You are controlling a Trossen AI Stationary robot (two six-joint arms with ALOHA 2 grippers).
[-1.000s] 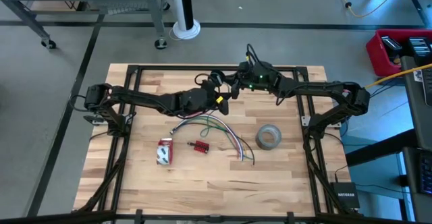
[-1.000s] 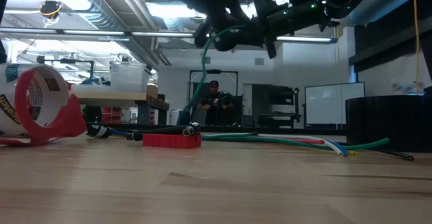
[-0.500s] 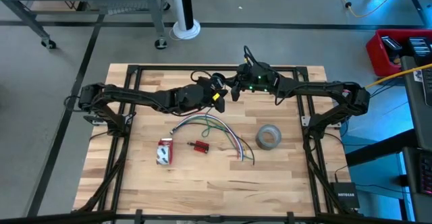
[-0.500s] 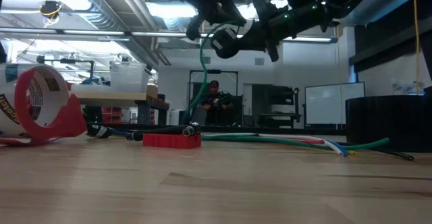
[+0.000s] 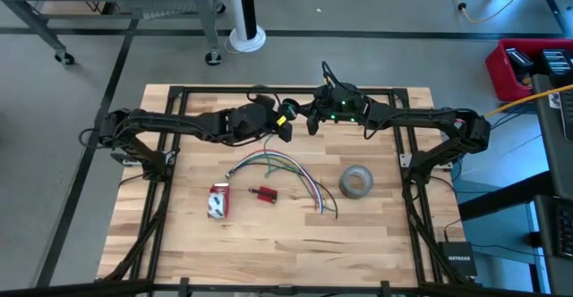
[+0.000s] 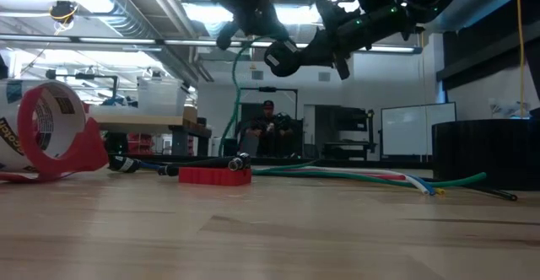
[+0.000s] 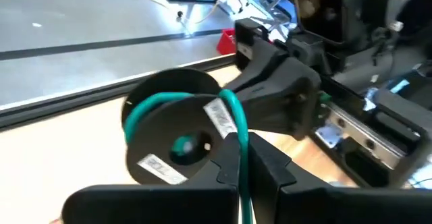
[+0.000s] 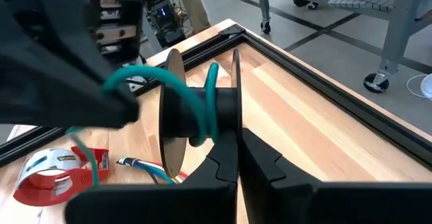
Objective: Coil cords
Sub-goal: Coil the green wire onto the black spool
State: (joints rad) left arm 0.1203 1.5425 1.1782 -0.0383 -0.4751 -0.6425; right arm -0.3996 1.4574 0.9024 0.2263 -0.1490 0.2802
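Left gripper [image 5: 285, 127], clamping teal cord [image 7: 233, 126], is swinging back around spool [image 8: 196, 113]; right gripper [image 5: 312, 118] is pinching spool. Another wrap going on.

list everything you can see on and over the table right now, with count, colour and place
spool: one, black, held in the air over the table's far edge, between the two grippers
cord: one, teal-green, wound partly round the spool, running down to the table
loose wires: one bundle, green, white and other colours, table centre
tape roll: one, grey, right of the wires
tape dispenser: one, red with white roll, left of centre
small part: one, red, beside the dispenser
table: one, light wood
person: one, seated in the room behind
left gripper: jaws shut on the cord
right gripper: jaws shut on the spool
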